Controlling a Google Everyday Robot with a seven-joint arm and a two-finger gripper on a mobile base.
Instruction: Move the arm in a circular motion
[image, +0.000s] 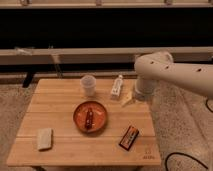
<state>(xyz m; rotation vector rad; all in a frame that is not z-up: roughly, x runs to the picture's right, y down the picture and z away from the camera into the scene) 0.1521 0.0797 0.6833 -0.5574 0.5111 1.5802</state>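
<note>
My cream-white arm of rounded segments with small dark holes reaches in from the right edge, above the right side of the wooden table. It bends down to the pale yellowish gripper, which hangs over the table's right part, just right of a white bottle lying there. The gripper holds nothing that I can see.
On the table: a clear plastic cup at the back, an orange plate with a brown item in the middle, a pale sponge front left, a dark snack packet front right. A rail runs behind. A black cable lies on the floor.
</note>
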